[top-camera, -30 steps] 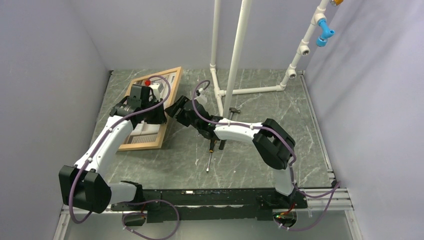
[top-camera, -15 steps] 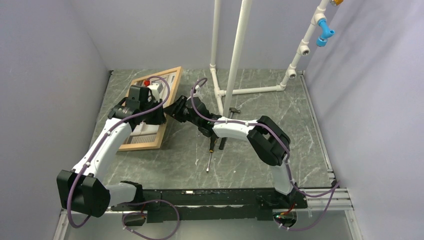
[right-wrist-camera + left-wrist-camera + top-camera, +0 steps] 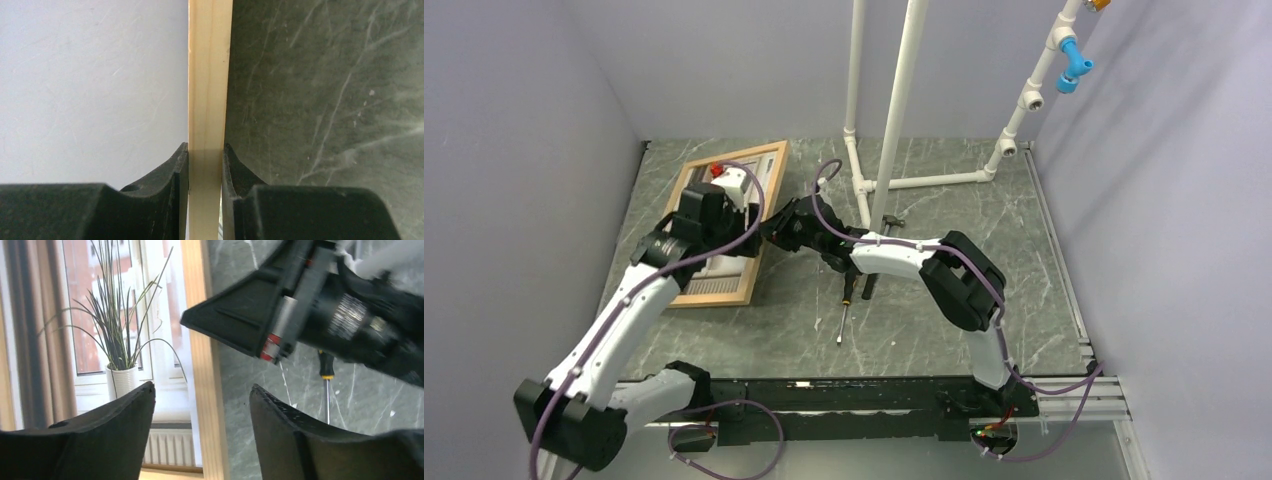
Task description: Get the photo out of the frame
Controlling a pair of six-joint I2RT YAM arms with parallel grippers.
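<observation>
Frame (image 3: 767,190) sat tilted, its right side raised, towards the far-left corner of the surface (image 3: 944,300), long sides running roughly from the far edge towards the near edge. Photo (image 3: 115,330) sat inside the frame, print side up, showing a potted grass-like plant at a window, with a radiator at the end closer to the near edge.

Right pincer (image 3: 205,146) was clamped on the frame's right-hand moulding. Both fingers pressed the light wood from either side, with no gap visible in the right wrist view.

Left pincer (image 3: 201,386) was held over the same right-hand moulding with its jaws spread wide. One finger was above the photo and the other above the bare surface, and neither touched anything (contact with the wood could not be seen). The right pincer's black body appeared just beyond it along the moulding.

Screwdriver (image 3: 846,305) lay on the surface to the right of the frame, apart from it. White pipe stand (image 3: 894,100) stood at the far edge.
</observation>
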